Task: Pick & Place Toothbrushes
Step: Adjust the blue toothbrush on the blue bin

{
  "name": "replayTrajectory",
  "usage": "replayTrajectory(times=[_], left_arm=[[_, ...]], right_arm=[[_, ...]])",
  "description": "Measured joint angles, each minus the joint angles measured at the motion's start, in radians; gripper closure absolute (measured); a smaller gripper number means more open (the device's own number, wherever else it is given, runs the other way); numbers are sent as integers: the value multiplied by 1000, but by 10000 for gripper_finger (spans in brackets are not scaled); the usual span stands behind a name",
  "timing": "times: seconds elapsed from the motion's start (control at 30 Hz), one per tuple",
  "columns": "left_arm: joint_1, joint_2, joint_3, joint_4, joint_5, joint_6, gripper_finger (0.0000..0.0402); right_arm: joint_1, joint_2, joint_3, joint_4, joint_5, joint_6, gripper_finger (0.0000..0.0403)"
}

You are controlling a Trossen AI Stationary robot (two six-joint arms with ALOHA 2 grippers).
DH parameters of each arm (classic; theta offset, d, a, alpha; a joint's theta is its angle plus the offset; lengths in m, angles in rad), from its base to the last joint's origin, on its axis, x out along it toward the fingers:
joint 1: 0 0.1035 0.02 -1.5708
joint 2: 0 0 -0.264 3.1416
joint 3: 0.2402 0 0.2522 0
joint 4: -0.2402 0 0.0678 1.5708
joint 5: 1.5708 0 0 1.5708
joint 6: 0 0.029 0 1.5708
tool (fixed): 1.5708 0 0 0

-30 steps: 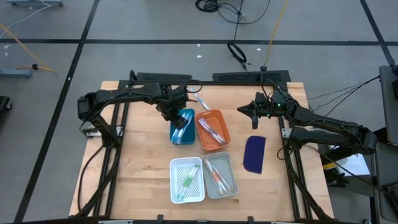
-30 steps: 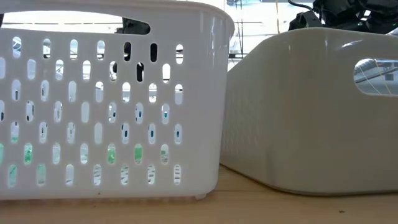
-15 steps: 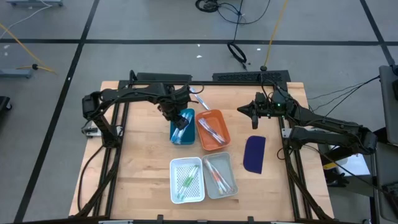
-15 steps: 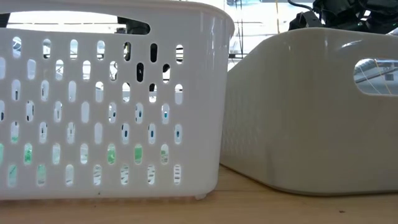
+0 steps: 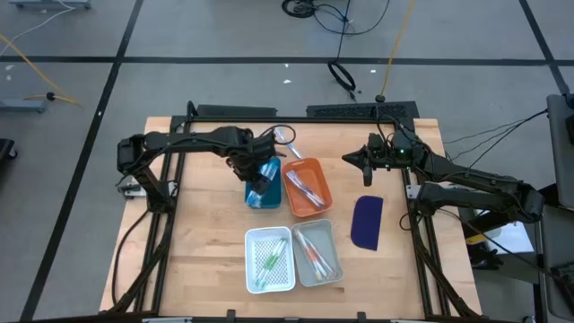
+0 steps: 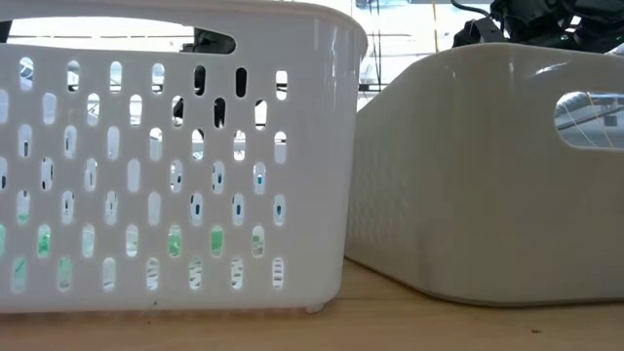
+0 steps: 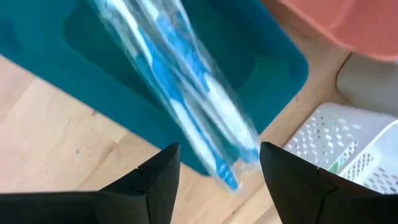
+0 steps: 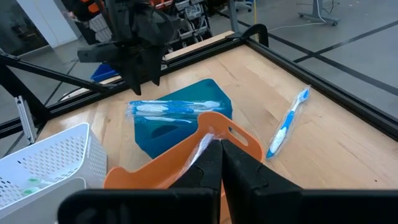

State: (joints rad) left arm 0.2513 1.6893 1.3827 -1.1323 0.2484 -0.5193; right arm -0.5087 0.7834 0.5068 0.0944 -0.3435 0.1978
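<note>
Several blue toothbrushes (image 7: 180, 93) in clear wrappers lie across the top of the blue tray (image 5: 266, 199), resting on its rim (image 8: 174, 109). My left gripper (image 7: 217, 186) hangs open just above them, pointing down, one finger on each side of their end; it touches nothing that I can see. It also shows from outside (image 8: 142, 74) (image 5: 258, 170). One more blue toothbrush (image 8: 286, 127) lies flat on the table beyond the trays. My right gripper (image 8: 214, 162) waits shut, held level over the table's far right (image 5: 346, 159).
An orange tray (image 5: 308, 187) with toothbrushes stands right of the blue one. Nearer are a white perforated basket (image 5: 269, 260) with green toothbrushes and a grey basket (image 5: 317, 253) with orange ones. A dark blue flat oblong piece (image 5: 367, 222) lies at the right.
My left gripper has eased down and a little toward the table's right and near edge, coming over the blue tray's toothbrushes. It has stayed open.
</note>
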Motion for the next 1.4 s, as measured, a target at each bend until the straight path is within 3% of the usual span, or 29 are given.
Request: replayTrajectory(times=[0.37,0.67,0.97,1.4], left_arm=[[7,7,0,145,-6,-67,179],[-10,25,2,142,-67,-91,179],[-11,107,0,121,-90,-86,179],[-37,105,0,147,-88,-93,179]], right_arm=[[0,0,0,0,1,0,403],[0,0,0,0,1,0,403],[0,0,0,0,0,0,403],[0,0,0,0,-1,0,403]])
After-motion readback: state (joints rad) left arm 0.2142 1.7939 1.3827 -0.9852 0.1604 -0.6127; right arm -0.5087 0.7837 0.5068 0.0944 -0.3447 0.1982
